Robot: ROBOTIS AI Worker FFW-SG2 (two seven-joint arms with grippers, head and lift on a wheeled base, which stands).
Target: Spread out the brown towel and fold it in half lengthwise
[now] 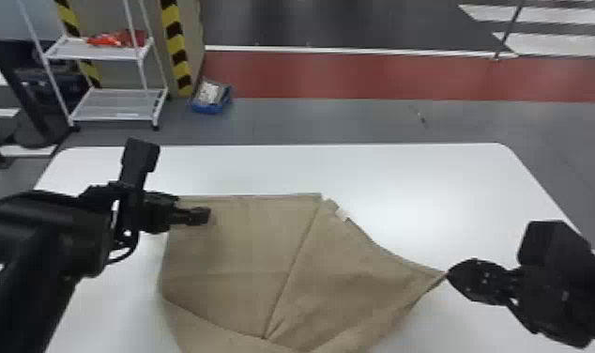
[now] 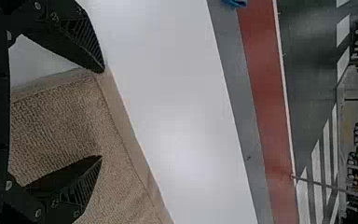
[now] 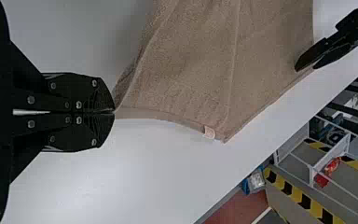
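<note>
Brown towel [image 1: 245, 244] with a white label [image 1: 342, 214] is clamped in the right gripper [image 1: 448, 273], left gripper's [image 1: 203, 216] fingers apart.

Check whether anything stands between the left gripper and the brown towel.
Nothing visible does: the left gripper is open at the far left corner of the brown towel, with no object in between.

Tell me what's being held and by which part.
The right gripper holds the towel by its pointed corner, on the robot's right. The left gripper holds nothing; its fingers are open.
</note>
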